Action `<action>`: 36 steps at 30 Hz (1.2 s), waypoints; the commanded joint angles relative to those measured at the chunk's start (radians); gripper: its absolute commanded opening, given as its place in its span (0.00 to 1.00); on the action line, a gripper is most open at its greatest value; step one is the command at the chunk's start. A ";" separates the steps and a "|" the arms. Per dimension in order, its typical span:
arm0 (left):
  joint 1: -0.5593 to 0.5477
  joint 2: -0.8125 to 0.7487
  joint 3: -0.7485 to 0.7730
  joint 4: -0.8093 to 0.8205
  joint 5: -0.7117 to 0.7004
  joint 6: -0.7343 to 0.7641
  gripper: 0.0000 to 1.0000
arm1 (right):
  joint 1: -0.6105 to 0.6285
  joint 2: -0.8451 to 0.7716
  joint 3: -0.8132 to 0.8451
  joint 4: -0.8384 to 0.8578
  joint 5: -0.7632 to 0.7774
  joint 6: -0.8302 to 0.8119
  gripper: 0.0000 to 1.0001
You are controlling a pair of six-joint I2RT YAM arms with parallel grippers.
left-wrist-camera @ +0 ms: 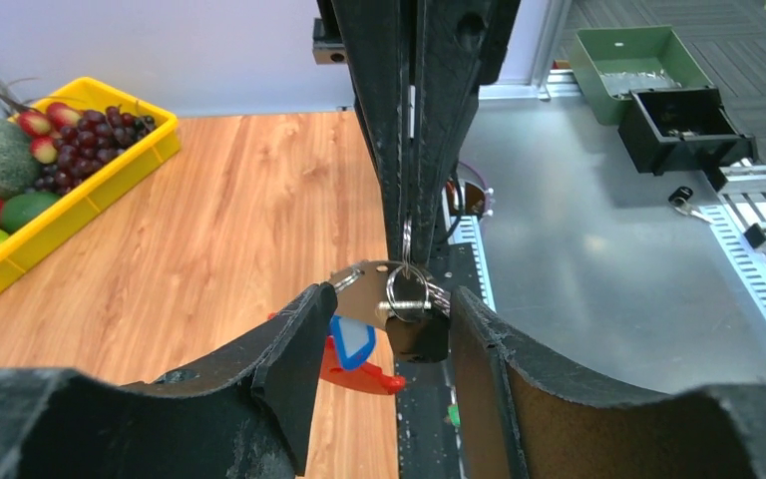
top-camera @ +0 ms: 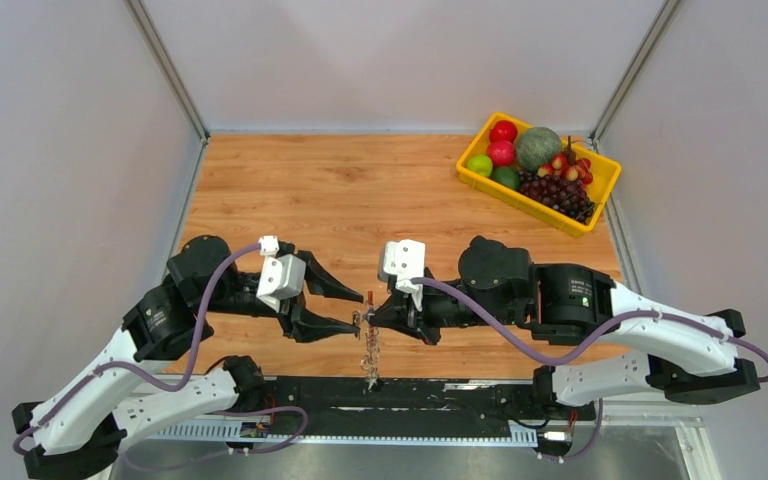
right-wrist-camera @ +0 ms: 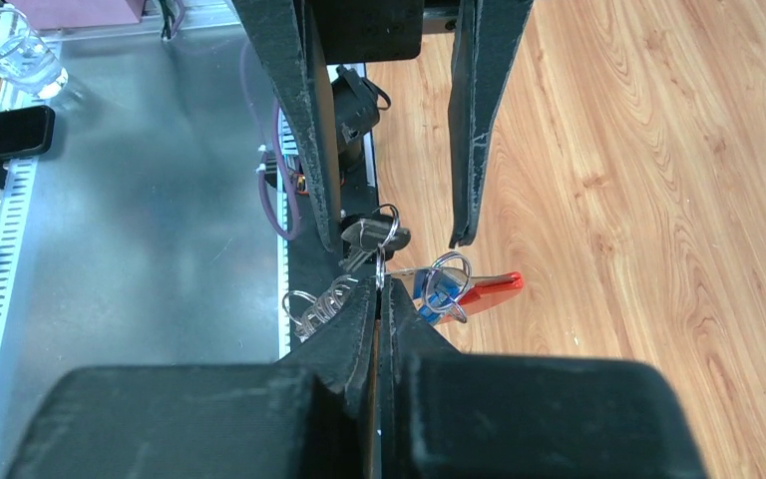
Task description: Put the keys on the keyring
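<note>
The keyring, a grey strip with a red curved part, hangs in the air between the two grippers. It also shows in the right wrist view. My right gripper is shut on a thin silver ring at the keyring's grey end. A blue-headed key and a black-headed key hang from it by split rings. My left gripper is open, its fingers either side of the black-headed key without touching it. From above, both grippers meet near the table's front edge.
A yellow fruit tray stands at the far right corner. A coil of silver rings dangles from the bunch over the black base rail. The wooden table top stretches behind the arms.
</note>
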 commanded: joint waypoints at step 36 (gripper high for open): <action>0.003 0.010 -0.024 0.095 0.051 -0.055 0.16 | 0.012 -0.074 -0.039 0.219 0.130 0.002 0.00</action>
